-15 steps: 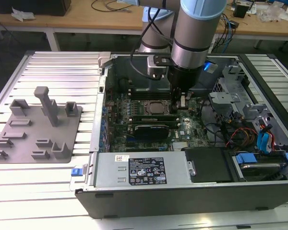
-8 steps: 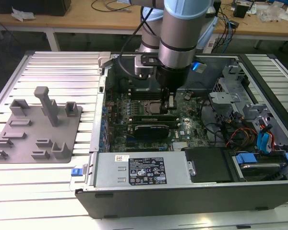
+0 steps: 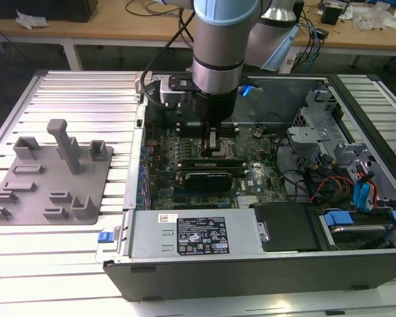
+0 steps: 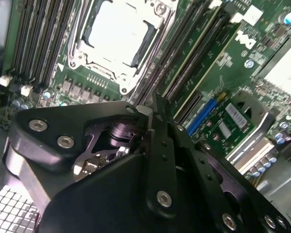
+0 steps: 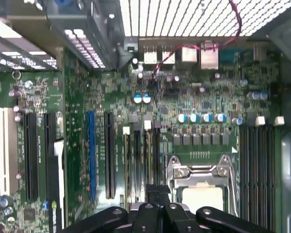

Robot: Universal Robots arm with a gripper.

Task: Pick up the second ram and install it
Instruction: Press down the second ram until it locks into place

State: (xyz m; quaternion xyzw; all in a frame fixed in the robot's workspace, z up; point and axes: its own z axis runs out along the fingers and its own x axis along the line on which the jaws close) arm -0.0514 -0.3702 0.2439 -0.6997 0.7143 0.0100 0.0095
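Note gripper [image 3: 213, 146] low inside open computer case [image 3: 251, 261], tips just above motherboard [image 3: 165, 142]. Read fingers [image 4: 144, 112] as drawn tight together in the second wrist view, no gap between the 2 tips; cannot tell whether they press down on a thin board edge or merely sit over it. See no stick hanging free between them. Place the second ram [image 3: 210, 162] as the long narrow green stick just beside the fingers, on the side away from the arm's wrist housing and toward graphics card [image 3: 211, 178], apparently standing on edge in the board. Take its long axis as running along the exterior view's left-right line, parallel to memory slots [image 5: 143, 160], which lead straight away from the fingertips in the first wrist view. Find processor socket [image 5: 199, 177] immediately to one side of the fingers, more black slots beyond it. Cannot confirm from these views that the latches at the slot ends are closed, nor which of the pale board edges near the tips belongs to which stick. Only 1 arm on the rig, so no question of reach. Log grey fixture tray [image 3: 49, 175] well apart from the fingers, outside the case.
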